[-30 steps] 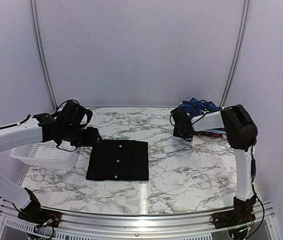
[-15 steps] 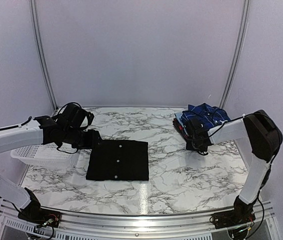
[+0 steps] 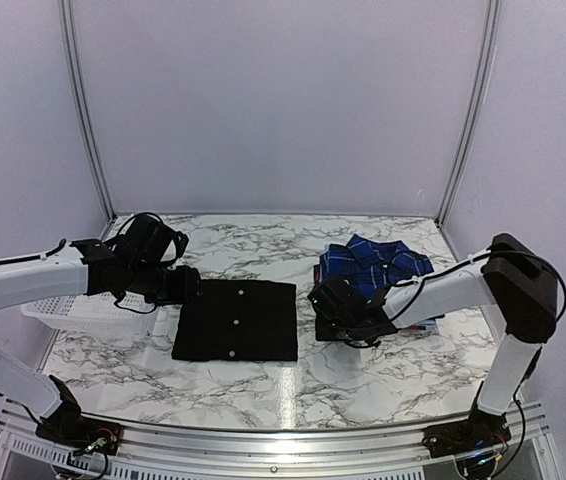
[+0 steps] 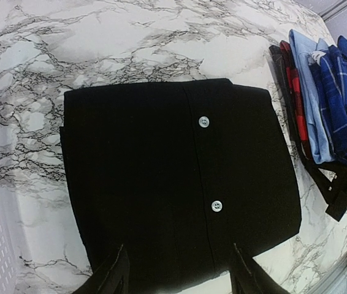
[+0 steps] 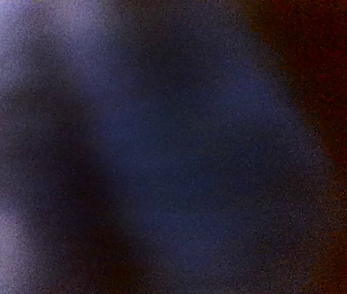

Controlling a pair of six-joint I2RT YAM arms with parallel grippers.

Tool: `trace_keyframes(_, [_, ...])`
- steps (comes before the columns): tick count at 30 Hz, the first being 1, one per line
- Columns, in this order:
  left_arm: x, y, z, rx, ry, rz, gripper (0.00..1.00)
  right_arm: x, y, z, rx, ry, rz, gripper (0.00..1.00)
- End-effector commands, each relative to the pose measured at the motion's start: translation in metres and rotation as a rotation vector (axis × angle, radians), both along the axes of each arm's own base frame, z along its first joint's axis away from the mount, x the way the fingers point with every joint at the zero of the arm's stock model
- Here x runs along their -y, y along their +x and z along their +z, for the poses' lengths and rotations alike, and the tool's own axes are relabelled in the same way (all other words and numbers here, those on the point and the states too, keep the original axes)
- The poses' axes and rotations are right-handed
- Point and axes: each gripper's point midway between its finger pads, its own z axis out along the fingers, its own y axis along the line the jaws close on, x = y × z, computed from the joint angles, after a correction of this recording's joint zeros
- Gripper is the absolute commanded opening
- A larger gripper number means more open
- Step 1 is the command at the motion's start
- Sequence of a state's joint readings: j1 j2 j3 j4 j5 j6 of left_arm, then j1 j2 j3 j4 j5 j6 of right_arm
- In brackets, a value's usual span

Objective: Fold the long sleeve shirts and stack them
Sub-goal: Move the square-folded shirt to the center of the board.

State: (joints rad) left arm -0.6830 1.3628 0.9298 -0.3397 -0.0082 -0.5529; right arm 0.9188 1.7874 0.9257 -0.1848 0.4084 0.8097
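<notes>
While my left gripper (image 4: 178, 257) hangs released over the folded black shirt (image 4: 161, 177), my right gripper (image 3: 340, 306), which is closed, meets the stack of coloured shirts (image 3: 375, 262), so I judge next comes joining them squarely.

- The left arm (image 3: 23, 282) was extended low from the left side toward the middle, with the wrist angled downward.
- The left tool (image 3: 185, 285) was held with its fingers (image 4: 117, 272) spread wide apart.
- The right arm (image 3: 443, 290) was folded at the elbow and extended leftward, low.
- The right tool (image 3: 335, 312) was closed.
</notes>
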Motion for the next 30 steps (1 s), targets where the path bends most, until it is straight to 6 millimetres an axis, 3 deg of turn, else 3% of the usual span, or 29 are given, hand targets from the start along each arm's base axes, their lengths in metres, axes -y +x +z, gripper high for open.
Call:
trace_keyframes(1, [0.003,0.0,0.001,0.008,-0.017,-0.002,0.58,-0.041,-0.006,0.015,-0.043,0.087,0.081,0.08])
trace_keyframes(3, [0.003,-0.001,0.001,0.009,-0.019,-0.003,0.58,-0.044,-0.008,0.034,-0.015,0.101,0.114,0.23])
trace_keyframes(6, [0.003,0.0,0.001,0.006,-0.02,0.001,0.58,-0.044,-0.017,0.058,0.002,0.113,0.159,0.35])
trace_keyframes(11, [0.002,-0.002,-0.002,0.001,-0.016,0.001,0.58,-0.037,-0.036,0.102,0.032,0.142,0.192,0.37])
trace_keyframes(17, [0.0,-0.004,-0.005,-0.01,-0.015,0.009,0.58,0.006,-0.024,0.142,0.131,0.097,0.108,0.34])
trace_keyframes(24, [0.001,-0.004,-0.007,-0.025,-0.014,0.019,0.58,0.062,0.03,0.142,0.178,0.051,0.006,0.26])
trace_keyframes(28, [0.0,-0.004,-0.008,-0.03,-0.012,0.03,0.58,0.082,0.045,0.102,0.11,0.007,-0.017,0.26])
trace_keyframes(30, [-0.001,-0.004,-0.008,-0.03,-0.011,0.034,0.58,0.083,0.047,0.084,0.085,-0.003,-0.002,0.31])
